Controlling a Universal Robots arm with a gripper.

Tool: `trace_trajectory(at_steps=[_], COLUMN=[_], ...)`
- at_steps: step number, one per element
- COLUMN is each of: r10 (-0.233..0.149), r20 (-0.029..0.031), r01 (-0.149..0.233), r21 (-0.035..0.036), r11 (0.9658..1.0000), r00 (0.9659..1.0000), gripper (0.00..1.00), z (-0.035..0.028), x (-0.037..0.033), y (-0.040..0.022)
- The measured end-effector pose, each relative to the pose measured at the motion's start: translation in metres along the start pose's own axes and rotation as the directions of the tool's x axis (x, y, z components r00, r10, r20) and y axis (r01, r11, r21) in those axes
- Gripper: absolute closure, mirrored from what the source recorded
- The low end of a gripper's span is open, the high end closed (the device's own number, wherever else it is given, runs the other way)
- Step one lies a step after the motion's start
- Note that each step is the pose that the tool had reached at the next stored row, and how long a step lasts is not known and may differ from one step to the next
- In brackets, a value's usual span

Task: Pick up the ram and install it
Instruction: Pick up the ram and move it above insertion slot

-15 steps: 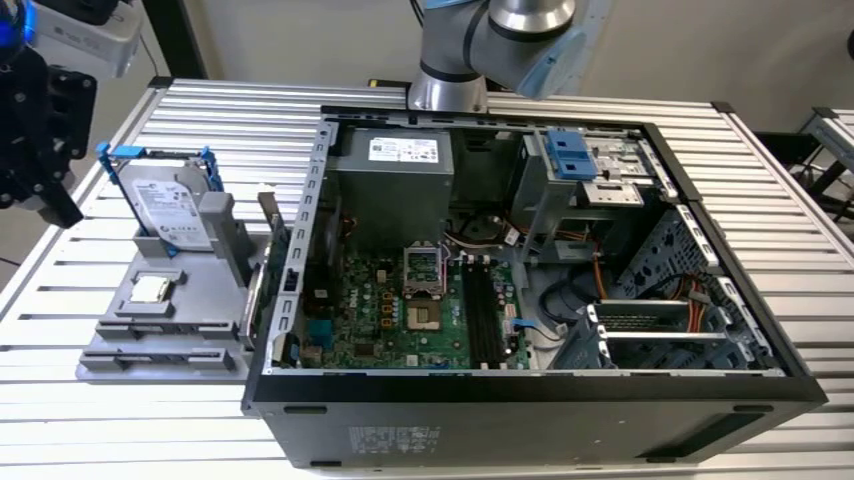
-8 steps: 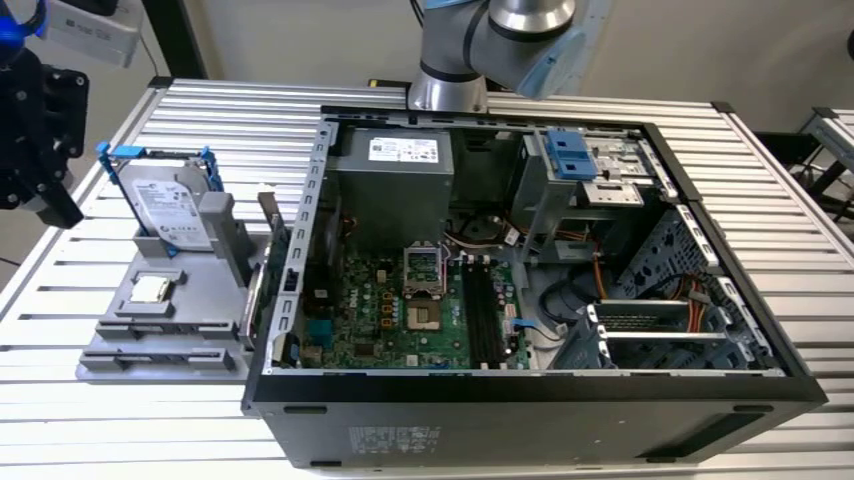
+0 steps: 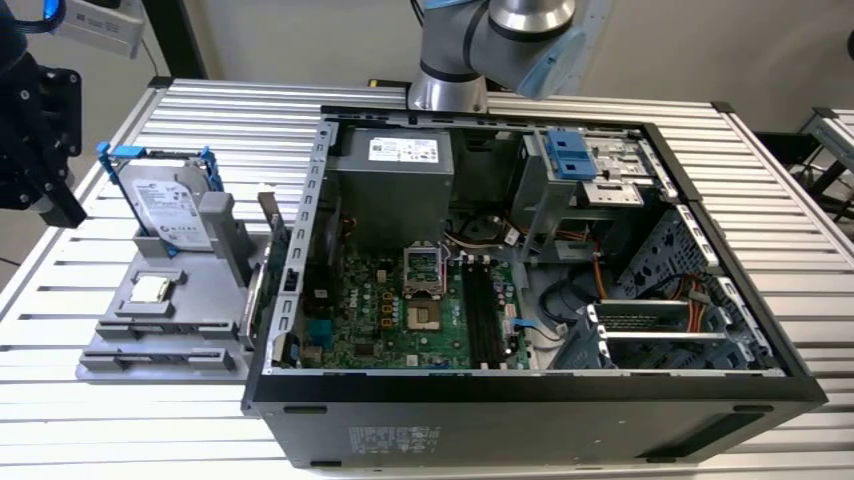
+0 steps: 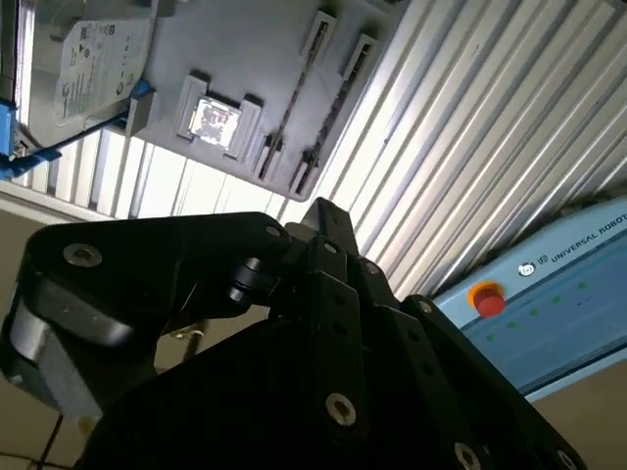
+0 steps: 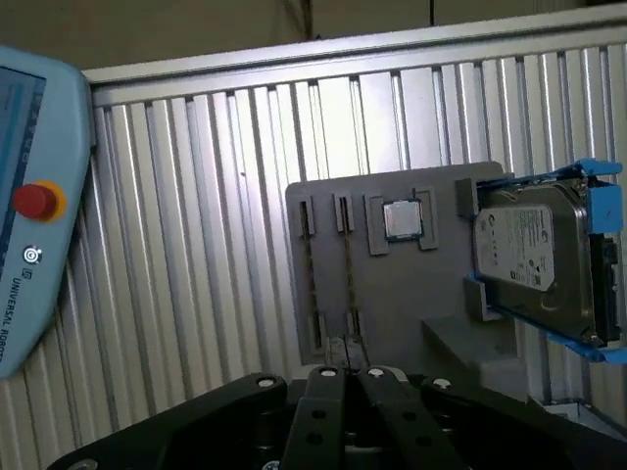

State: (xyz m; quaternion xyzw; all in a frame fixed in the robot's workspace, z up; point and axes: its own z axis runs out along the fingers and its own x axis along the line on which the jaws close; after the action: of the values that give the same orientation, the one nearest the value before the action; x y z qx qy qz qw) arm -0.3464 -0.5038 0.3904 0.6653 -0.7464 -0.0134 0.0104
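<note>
Here the closed, empty end effector (image 5: 345,373) hangs near the ram (image 5: 348,269), slotted beside a white-labelled hard drive (image 5: 534,259).

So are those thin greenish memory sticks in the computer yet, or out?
Out: two thin greenish sticks stand on edge in the grey plastic holder on the ribbed metal table.

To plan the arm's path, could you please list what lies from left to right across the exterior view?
hard drive in its blue frame → processor socket → black memory slots → metal drive cage
</note>
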Motion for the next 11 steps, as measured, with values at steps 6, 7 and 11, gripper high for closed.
trace_trajectory(at_steps=[6, 7, 11], r10=[-0.090, -0.105, -0.171], r20=[0.0157, 0.0153, 0.0132], r01=[0.090, 0.105, 0.171], r21=[0.0044, 0.0062, 0.0076], r11=[0.9960, 0.9945, 0.9853], r00=[0.9958, 0.9944, 0.9852], gripper=[1.00, 1.00, 1.00], z=[0.0025, 0.0029, 0.0044], x=[0.0000, 0.0000, -0.0004], y=[-0.0001, -0.0002, -0.0001])
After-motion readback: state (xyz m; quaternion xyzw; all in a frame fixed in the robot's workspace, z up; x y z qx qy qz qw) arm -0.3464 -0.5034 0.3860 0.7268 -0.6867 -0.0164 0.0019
